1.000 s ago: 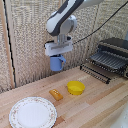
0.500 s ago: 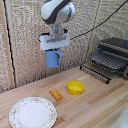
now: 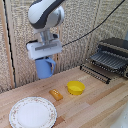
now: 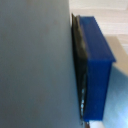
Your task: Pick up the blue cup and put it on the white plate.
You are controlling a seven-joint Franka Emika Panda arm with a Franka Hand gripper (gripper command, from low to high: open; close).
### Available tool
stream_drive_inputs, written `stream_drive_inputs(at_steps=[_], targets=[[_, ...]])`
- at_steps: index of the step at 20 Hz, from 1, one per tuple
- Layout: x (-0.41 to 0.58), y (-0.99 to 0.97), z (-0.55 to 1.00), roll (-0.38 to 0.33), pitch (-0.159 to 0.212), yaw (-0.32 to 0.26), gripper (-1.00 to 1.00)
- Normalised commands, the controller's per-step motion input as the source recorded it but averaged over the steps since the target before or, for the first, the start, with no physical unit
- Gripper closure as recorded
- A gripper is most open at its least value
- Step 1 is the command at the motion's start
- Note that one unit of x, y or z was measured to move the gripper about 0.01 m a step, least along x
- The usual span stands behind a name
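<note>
My gripper (image 3: 45,60) is shut on the cobalt cup (image 3: 44,68), a glossy blue mug with a side handle, and holds it in the air well above the wooden table. The alabaster plate (image 3: 33,112), white with a faint floral rim, lies on the table below the cup and toward the exterior view's left. In the wrist view a blue fingertip (image 4: 97,65) presses against the cup's grey-looking wall (image 4: 35,65), which fills most of the picture.
A shallow yellow bowl (image 3: 75,88) and a small orange block (image 3: 56,94) lie on the table (image 3: 95,107) right of the plate. A dark toaster-like rack (image 3: 111,59) stands at the exterior view's right. A woven screen backs the scene.
The gripper has carried the cup toward the exterior view's left, from above the yellow bowl's area toward the plate, staying high above the table.
</note>
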Motion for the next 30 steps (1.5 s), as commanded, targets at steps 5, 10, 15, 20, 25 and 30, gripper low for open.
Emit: stream_drive_inputs(at_steps=[5, 10, 15, 20, 25, 30], targets=[[-0.215, 0.79, -0.6, -0.073, 0.027, 0.011, 1.0], [0.0, 0.47, -0.53, -0.108, -0.135, 0.0, 1.0], [0.026, 0.27, -0.43, -0.087, -0.127, 0.017, 1.0], [0.054, 0.01, -0.14, -0.127, -0.129, 0.1, 1.0], [0.0, 0.0, -0.02, -0.183, -0.063, 0.137, 1.0], [0.0, -0.01, 0.02, -0.053, -0.056, 0.139, -1.0]])
